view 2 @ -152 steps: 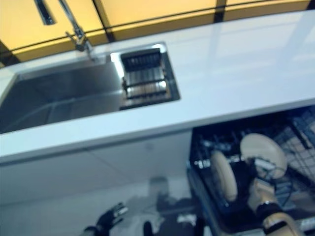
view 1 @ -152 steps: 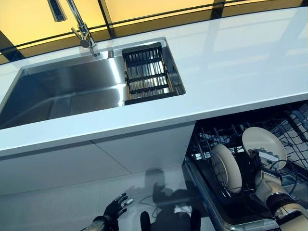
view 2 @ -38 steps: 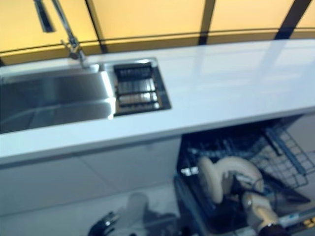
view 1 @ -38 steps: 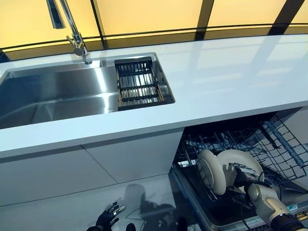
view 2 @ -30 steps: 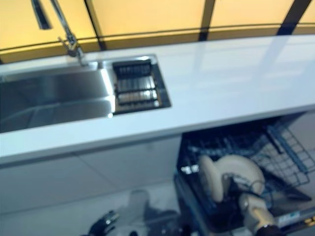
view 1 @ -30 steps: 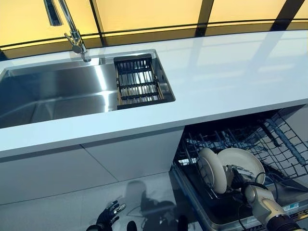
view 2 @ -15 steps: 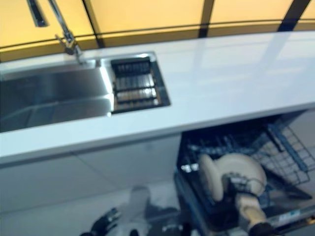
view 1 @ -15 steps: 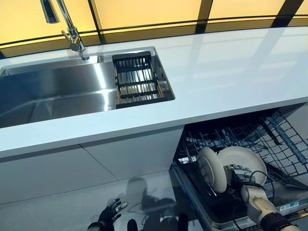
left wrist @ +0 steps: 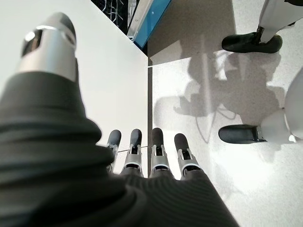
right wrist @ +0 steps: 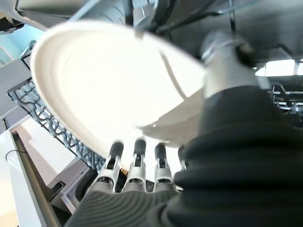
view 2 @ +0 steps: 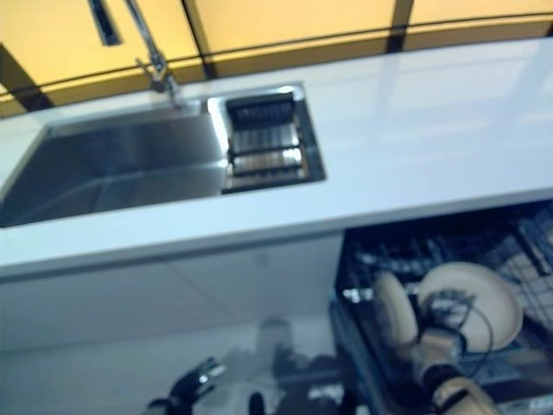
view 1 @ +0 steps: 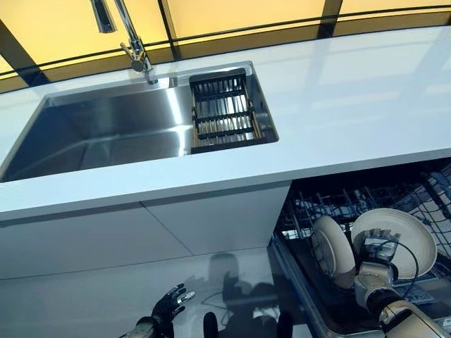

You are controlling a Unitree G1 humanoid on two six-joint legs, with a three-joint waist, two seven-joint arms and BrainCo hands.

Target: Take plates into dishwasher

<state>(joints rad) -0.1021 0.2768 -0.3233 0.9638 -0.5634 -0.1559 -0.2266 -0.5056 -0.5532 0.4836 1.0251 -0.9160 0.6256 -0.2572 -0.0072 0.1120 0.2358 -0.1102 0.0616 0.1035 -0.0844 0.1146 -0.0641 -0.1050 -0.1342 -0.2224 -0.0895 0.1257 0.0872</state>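
The sink (view 1: 106,134) is brushed, shiny metal with a black ribbed drainer (view 1: 224,113), the table (view 1: 352,98) glossy smooth white, the plates (view 1: 405,239) glossy cream ceramic in a dark wire rack (view 1: 324,204).

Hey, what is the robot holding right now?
The right hand is open at a cream plate, not holding it yet, over the dishwasher rack. The left hand holds nothing.
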